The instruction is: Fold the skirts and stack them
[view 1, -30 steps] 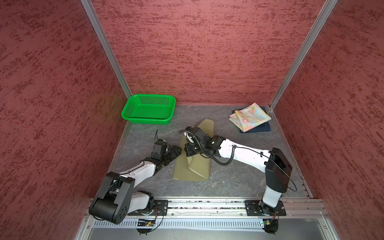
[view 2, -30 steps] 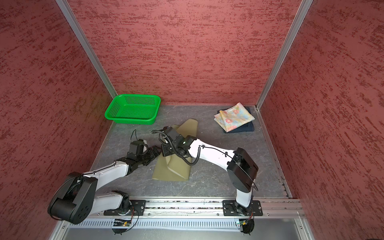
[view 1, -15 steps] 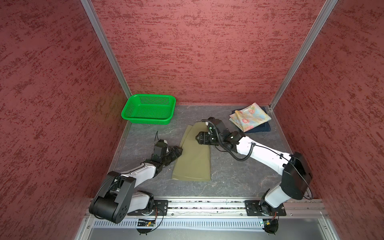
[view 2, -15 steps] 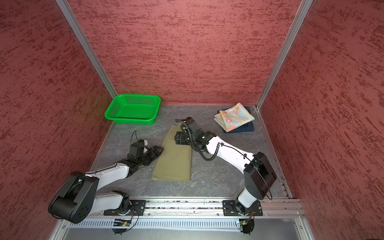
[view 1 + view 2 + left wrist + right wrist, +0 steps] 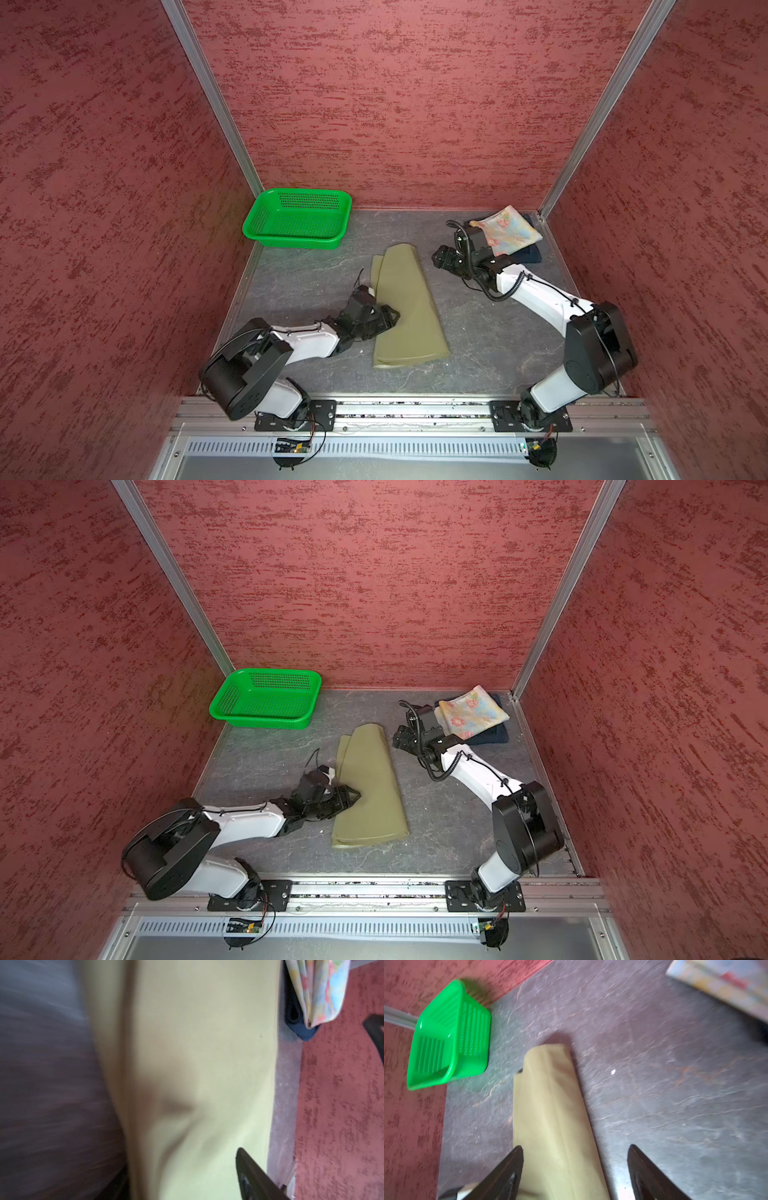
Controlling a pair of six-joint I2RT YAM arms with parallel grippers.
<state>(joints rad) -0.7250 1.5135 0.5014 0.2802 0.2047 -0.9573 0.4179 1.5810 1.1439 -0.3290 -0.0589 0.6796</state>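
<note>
Right fingers: two dark fingers stand wide apart in the right wrist view. Nothing is held between them, and the cloth seen in the gap lies lower down on the table.
Right gripper: raised off the surface, just right of the olive skirt's narrow end and clear of it. It is near the stack in the far right corner.
Left fingers: only one finger shows clearly in the left wrist view, which is badly blurred. The jaws seem spread, with no cloth pinched.
Left gripper: low at the olive skirt's left edge, about midway along it, with its tips over the cloth.
Olive skirt: folded lengthways into a long tapered strip that lies flat at mid-table. Its narrow end points to the back wall and its wide hem to the front rail. A sliver of the lower layer shows along the left side near the narrow end.
Floral skirt: folded, resting on the denim skirt in the far right corner.
Denim skirt: folded underneath, with only its dark blue edge showing.
Basket: green perforated plastic, in the far left corner, well apart from the skirts.
Table: dark grey with slate-like veins and a few pale specks.
Walls: red-brown textured panels on three sides, joined by aluminium posts at the back corners.
Rail: aluminium, along the front edge, carrying both arm bases.
</note>
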